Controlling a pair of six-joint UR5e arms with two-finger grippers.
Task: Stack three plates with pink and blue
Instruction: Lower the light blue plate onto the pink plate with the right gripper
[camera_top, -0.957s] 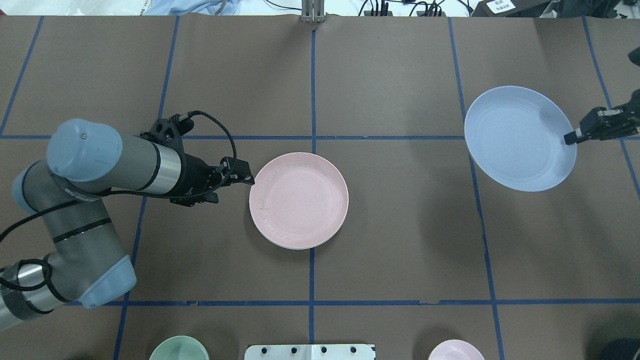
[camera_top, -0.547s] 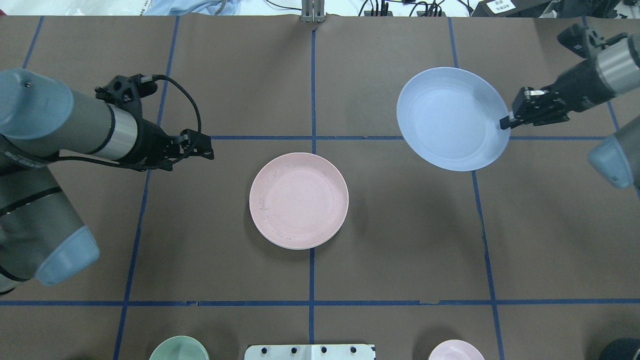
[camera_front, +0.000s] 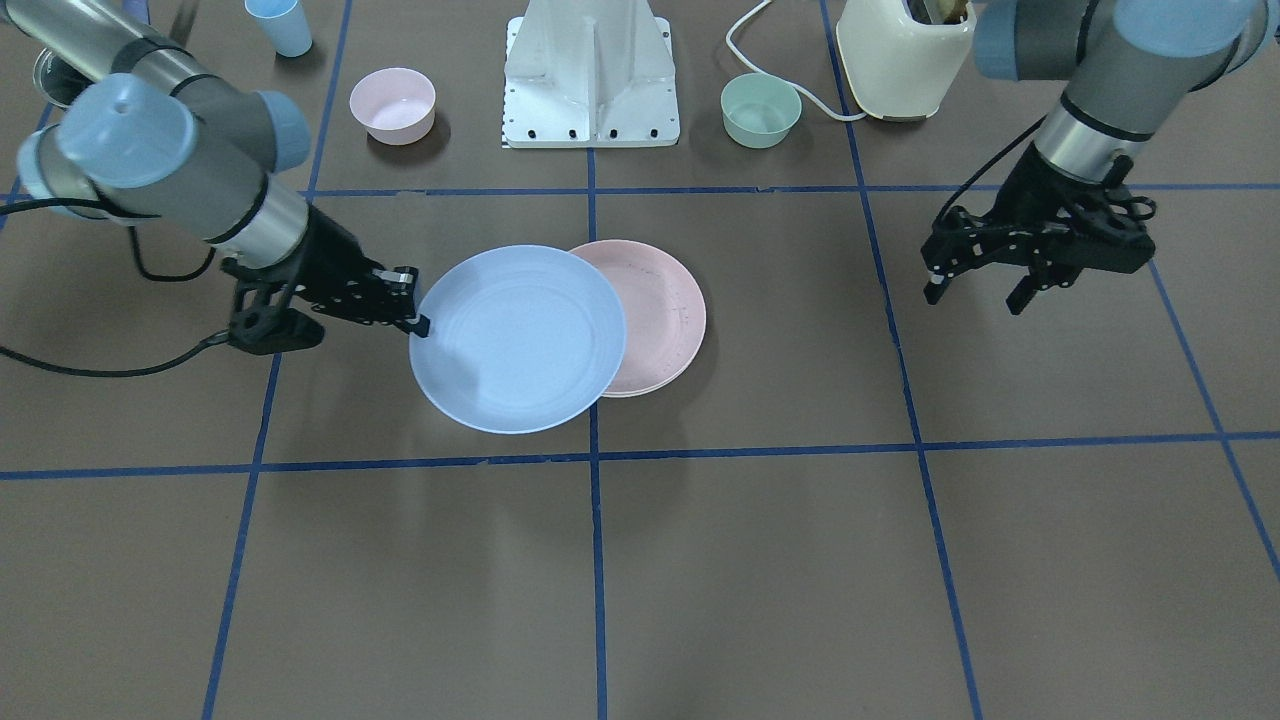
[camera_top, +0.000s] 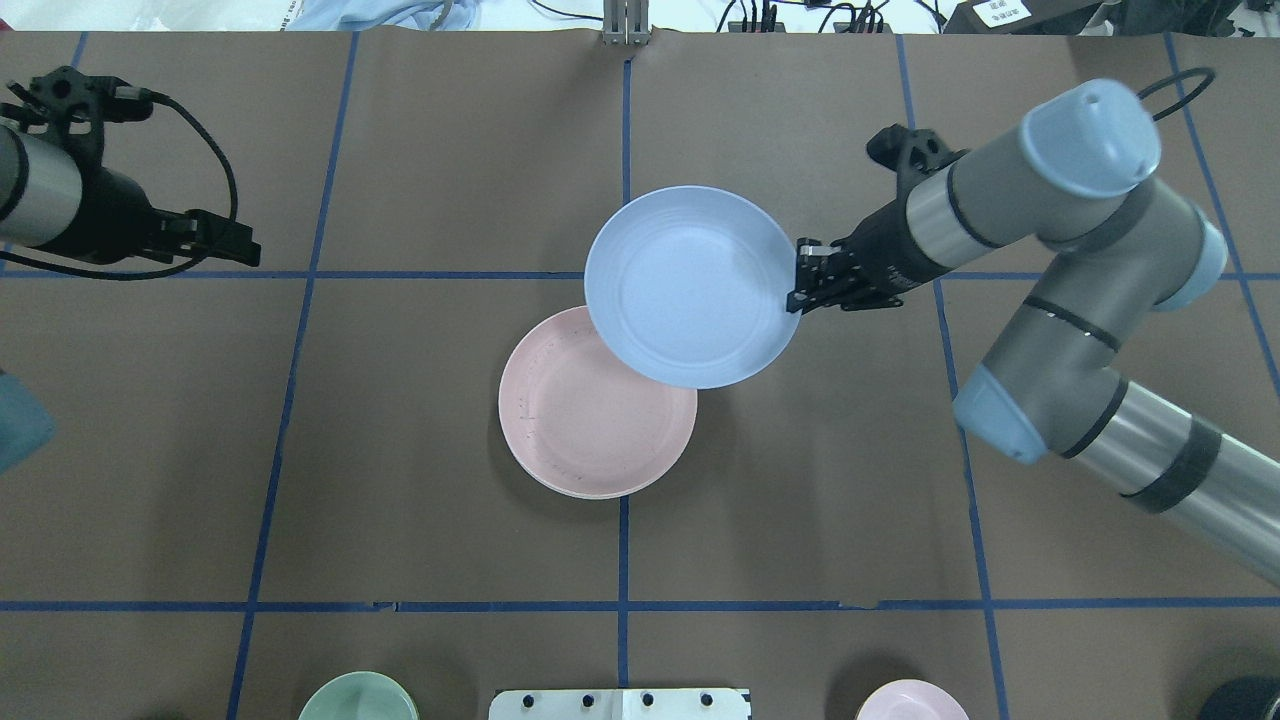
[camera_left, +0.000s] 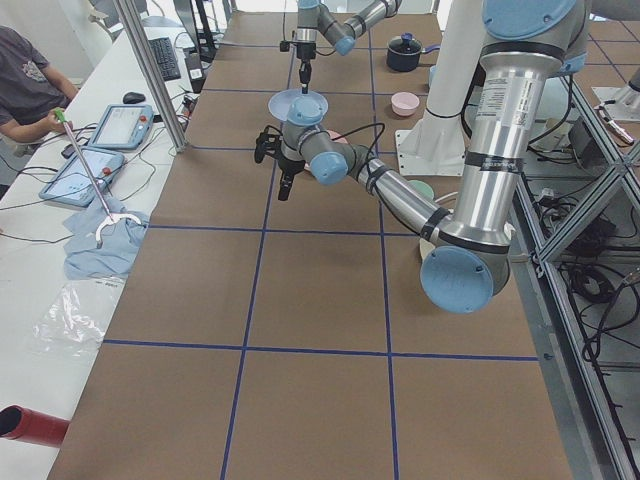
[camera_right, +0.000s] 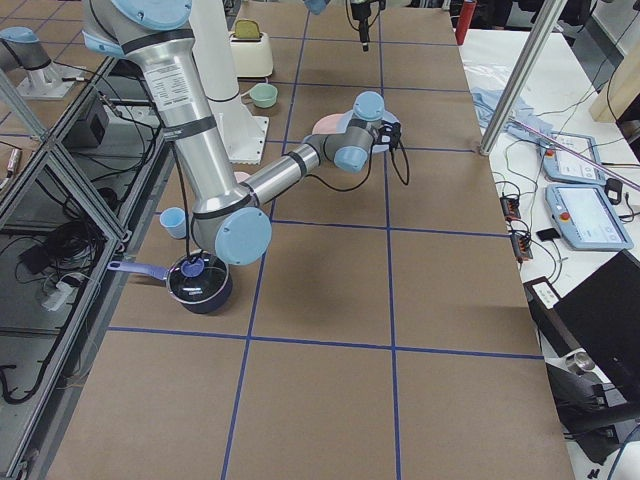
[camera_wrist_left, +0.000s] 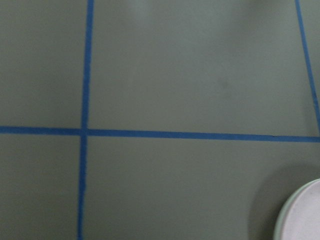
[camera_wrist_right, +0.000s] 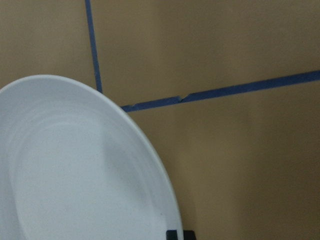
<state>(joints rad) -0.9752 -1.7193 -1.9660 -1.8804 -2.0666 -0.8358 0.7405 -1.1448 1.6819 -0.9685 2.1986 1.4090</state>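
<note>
The pale pink plate (camera_top: 585, 430) lies flat at the table's middle, also in the front view (camera_front: 665, 305). A pale second rim shows under its edge in the front view; I cannot tell whether that is the cream-white plate. My right gripper (camera_top: 796, 297) is shut on the rim of the pale blue plate (camera_top: 690, 300) and holds it in the air, overlapping the pink plate's far right part. The front view shows the blue plate (camera_front: 515, 340) and that gripper (camera_front: 418, 322) too. My left gripper (camera_front: 972, 297) is open and empty, far to the left (camera_top: 240, 250).
A small green bowl (camera_front: 760, 110), a small pink bowl (camera_front: 392, 103) and the white robot base (camera_front: 592, 70) stand at the near edge. A light blue cup (camera_front: 278, 25) and a cream toaster (camera_front: 900, 55) stand behind them. A dark pot (camera_right: 200, 282) sits near the right arm's base.
My right gripper has carried the blue plate leftward from the table's right side to over the pink plate. My left arm has drawn back to the left, away from the pink plate.
</note>
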